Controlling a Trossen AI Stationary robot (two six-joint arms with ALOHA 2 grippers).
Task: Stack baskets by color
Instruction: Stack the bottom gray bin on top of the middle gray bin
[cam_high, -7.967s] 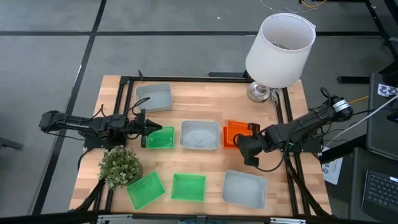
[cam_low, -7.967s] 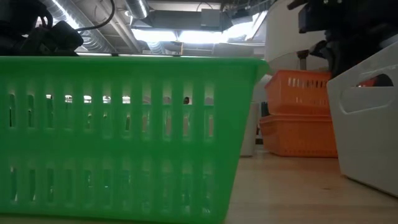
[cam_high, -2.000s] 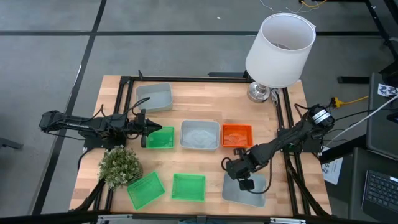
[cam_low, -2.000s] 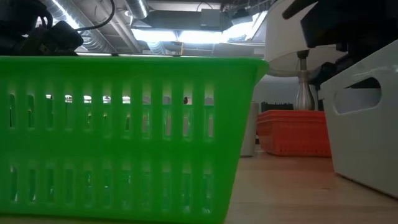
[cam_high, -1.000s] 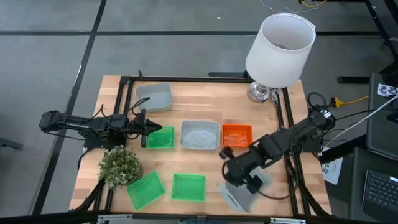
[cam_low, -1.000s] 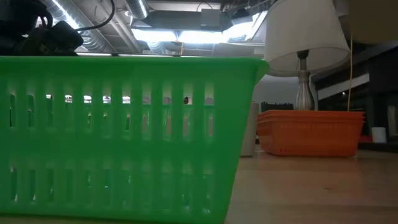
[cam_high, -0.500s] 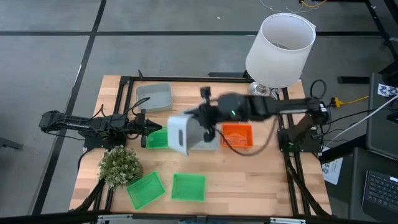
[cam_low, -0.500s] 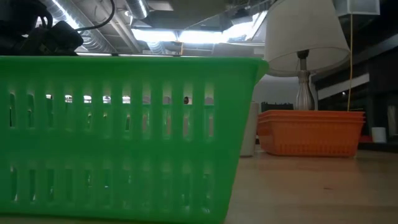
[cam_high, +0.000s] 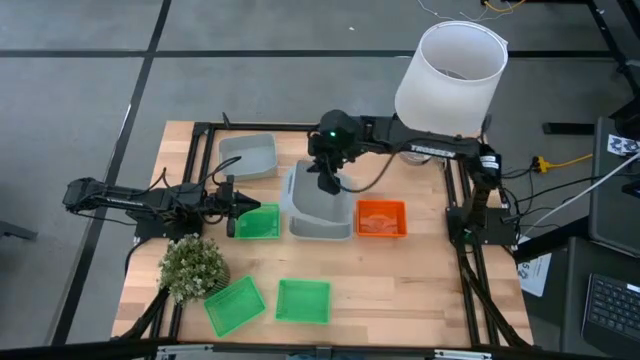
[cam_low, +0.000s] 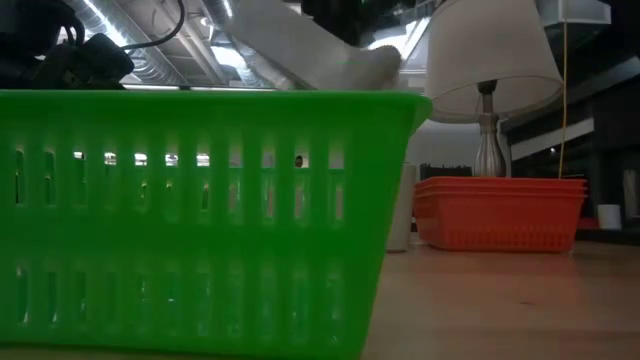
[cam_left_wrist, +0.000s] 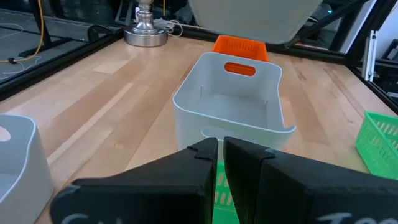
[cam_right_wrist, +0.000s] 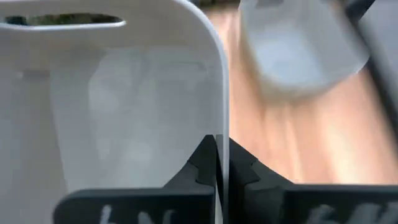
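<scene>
My right gripper (cam_high: 325, 181) is shut on a pale grey basket (cam_high: 308, 192) and keeps it in the air over a second grey basket (cam_high: 326, 229) at the table's middle. In the low view the held basket (cam_low: 310, 48) shows tilted. A third grey basket (cam_high: 248, 155) sits at the far left. Stacked orange baskets (cam_high: 381, 218) stand right of the middle. One green basket (cam_high: 257, 222) lies left of the middle, and two more (cam_high: 233, 305) (cam_high: 302, 300) lie near the front edge. My left gripper (cam_high: 237, 205) waits shut at that green basket's left edge. My right gripper pinches the rim of one side wall (cam_right_wrist: 222, 134) of the grey basket, one finger inside and one outside. The fingers slant down from the table's far side. The basket hangs tilted, clear of the grey basket below (cam_left_wrist: 230, 106).
A big white lamp (cam_high: 448, 75) stands at the far right corner. A small bushy plant (cam_high: 192, 266) sits at the near left. Bare wood (cam_high: 420, 290) lies at the near right. The black frame rail (cam_high: 300, 127) runs along the far edge.
My right gripper has swung from the near right of the table toward the far edge and the left, rolling as it went. The grey basket has gone with it, lifted clear, and now hangs over the middle grey basket.
</scene>
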